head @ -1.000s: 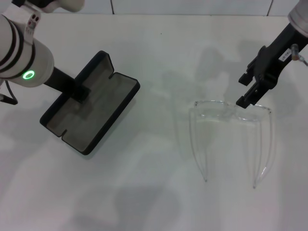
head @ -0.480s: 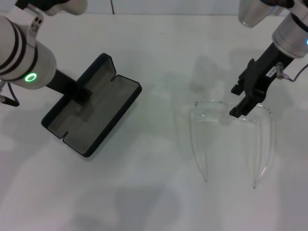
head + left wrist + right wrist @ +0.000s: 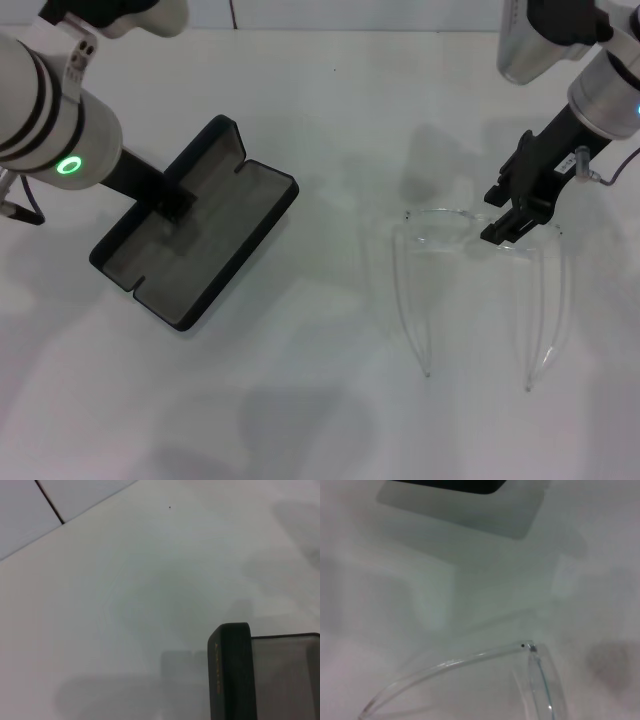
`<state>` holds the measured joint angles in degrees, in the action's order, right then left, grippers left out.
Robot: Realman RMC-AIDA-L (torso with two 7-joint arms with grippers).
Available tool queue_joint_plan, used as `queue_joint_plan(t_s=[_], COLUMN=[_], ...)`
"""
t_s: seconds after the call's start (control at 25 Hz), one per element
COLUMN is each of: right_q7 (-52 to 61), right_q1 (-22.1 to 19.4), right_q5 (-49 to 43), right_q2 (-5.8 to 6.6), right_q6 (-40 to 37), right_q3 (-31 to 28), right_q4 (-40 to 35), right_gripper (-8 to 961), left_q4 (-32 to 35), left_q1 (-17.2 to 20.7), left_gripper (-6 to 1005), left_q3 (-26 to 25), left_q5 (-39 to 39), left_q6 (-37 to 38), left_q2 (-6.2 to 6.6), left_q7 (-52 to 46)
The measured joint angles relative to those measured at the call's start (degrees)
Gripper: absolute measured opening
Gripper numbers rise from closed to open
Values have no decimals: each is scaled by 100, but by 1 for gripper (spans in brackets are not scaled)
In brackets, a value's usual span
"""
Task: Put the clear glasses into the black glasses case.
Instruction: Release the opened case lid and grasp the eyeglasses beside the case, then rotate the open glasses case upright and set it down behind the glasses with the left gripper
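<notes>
The black glasses case (image 3: 215, 255) is held open above the white table at the left, grey lining up. My left gripper (image 3: 168, 198) reaches into it at the hinge side and appears shut on the case; the left wrist view shows only one case edge (image 3: 229, 675). The clear glasses (image 3: 440, 222) rest on the table at the right, temple arms pointing toward me. My right gripper (image 3: 497, 214) is low over their front rim near the bridge, open, one finger on each side of the rim. In the right wrist view, one hinge and temple of the glasses (image 3: 529, 648) show close up.
White table (image 3: 320, 400) all around, with a wall line at the far edge. A strip of the case (image 3: 465, 485) shows far off in the right wrist view. A bare stretch of table separates case and glasses.
My right gripper has come down and toward the glasses' front rim. The left arm has nudged the case slightly to the right. The glasses have not moved.
</notes>
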<state>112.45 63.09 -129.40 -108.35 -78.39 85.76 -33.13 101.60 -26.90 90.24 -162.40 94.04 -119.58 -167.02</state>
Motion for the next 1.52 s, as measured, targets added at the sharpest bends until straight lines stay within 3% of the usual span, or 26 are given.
queue_joint_plan(t_s=[0.56, 0.92, 1.16, 1.36, 1.52], right_q7=[-67, -17, -41, -69, -94], right_q1=[-96, -182, -346, -531, -918], right_q5=[-90, -138, -146, -152, -165], right_q2=[-216, -239, -212, -183, -179], right_q6=[147, 193, 202, 213, 175], right_q3=[-10, -15, -16, -70, -320], right_q4=[-29, -68, -333, -585, -1187], right_gripper=[479, 419, 212, 142, 86], left_q4=[-84, -93, -156, -159, -159], left_q1=[24, 69, 72, 67, 60], left_gripper=[209, 210, 211, 212, 212], left_q3=[20, 20, 20, 20, 4], left_q5=[-3, -3, -2, -3, -4], left_q6=[-16, -60, -83, -152, -179], left_q2=[-4, -4, -4, -3, 3], left_q7=[3, 3, 9, 11, 28])
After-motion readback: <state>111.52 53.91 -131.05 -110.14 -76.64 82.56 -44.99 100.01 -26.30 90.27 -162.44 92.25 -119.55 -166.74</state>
